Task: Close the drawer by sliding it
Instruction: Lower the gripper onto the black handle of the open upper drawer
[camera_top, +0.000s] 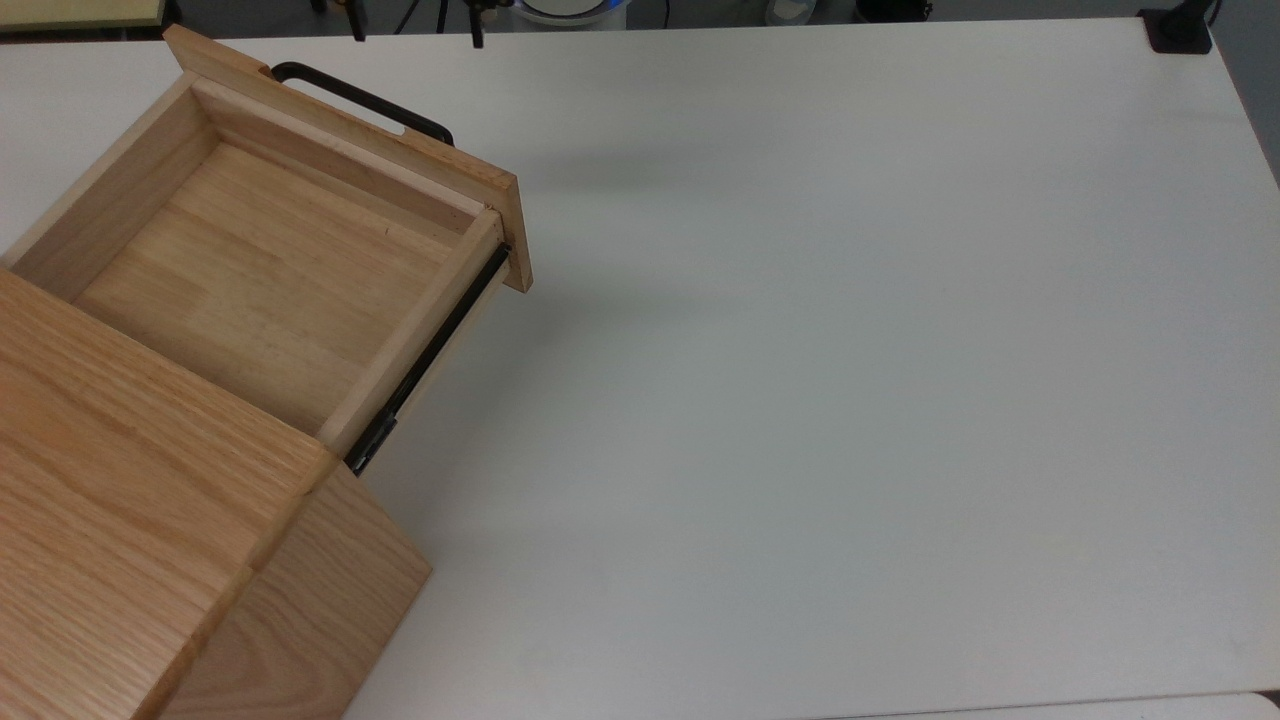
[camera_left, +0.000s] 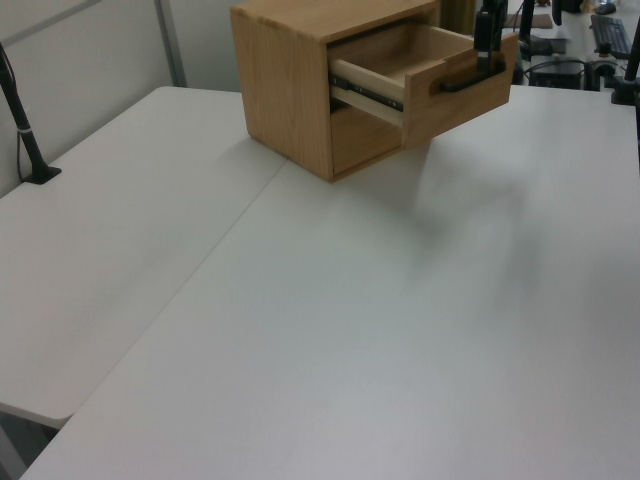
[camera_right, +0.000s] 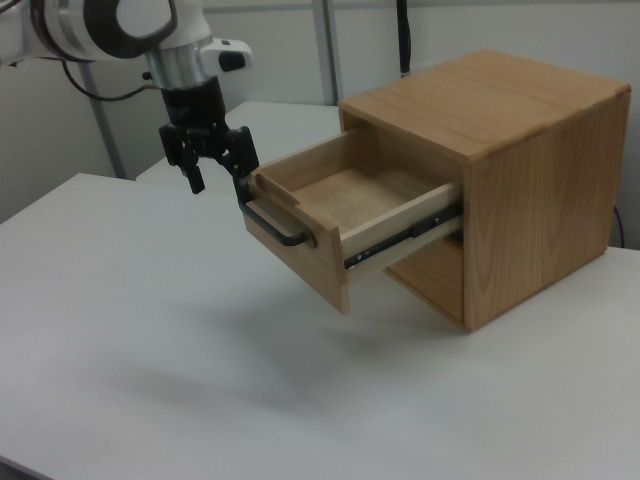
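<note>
**Drawer pulled out, gripper spread in front of the handle**

On the white table (camera_right: 120, 330) stands an oak cabinet (camera_right: 520, 170) with the drawer (camera_right: 345, 205) drawn well out of its upper opening. From the right view comes the fullest sight of the arm (camera_right: 110, 25): it reaches down to the gripper (camera_right: 218, 178), whose two black fingers are spread apart and hold nothing. One fingertip hangs right at the end of the black bar handle (camera_right: 280, 228); whether it touches cannot be told. The other finger stands clear, out over the table on the right view's left.

Looking down, the top view shows the drawer's bare wooden floor, its black side rail (camera_top: 430, 360), and two dark fingertips (camera_top: 477, 35) at the upper edge, beyond the front panel (camera_top: 400, 150). From the left view, the gripper's dark shape overlaps the handle's far end, and the lower compartment (camera_left: 365, 140) under the drawer is seen open.
</note>
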